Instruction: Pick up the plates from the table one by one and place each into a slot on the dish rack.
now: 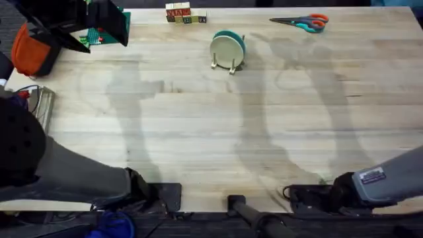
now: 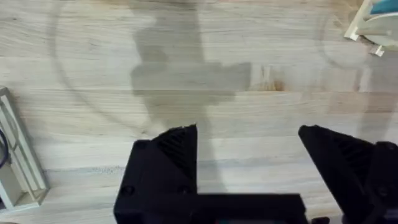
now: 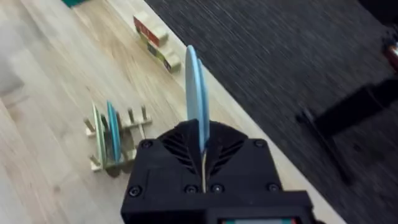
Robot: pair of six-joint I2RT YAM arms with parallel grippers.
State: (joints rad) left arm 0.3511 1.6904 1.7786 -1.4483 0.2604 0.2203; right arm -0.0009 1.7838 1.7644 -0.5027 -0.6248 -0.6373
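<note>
So far, two plates are already seated upright in the dish rack (image 1: 228,54) at the far middle of the surface (image 1: 211,145): a cream plate (image 1: 225,50) in front and a teal plate (image 1: 236,38) behind it, as seen from overhead. A third, light blue plate (image 3: 196,102) is held edge-on, clamped between the fingers of the right gripper (image 3: 203,146), raised well above the surface and not yet over the rack. Judged from this, the job is mostly done: one plate is in transit, and empty pegs are left on the rack in the right wrist view (image 3: 135,118). No loose plates are seen lying on the surface.

The left gripper (image 2: 249,149) is spread apart and empty, hovering over bare wood, with a corner of the rack (image 2: 368,28) visible at the edge of its view.

View differences: the blue plate's grip is shown in the right wrist view, along with the free slots beside the two racked plates. The wider layout is given by the overhead view: scissors (image 1: 303,23) at the far right, letter blocks (image 1: 184,13) behind the rack, a green pegboard (image 1: 106,33) far left, partly hidden by a dark arm.
</note>
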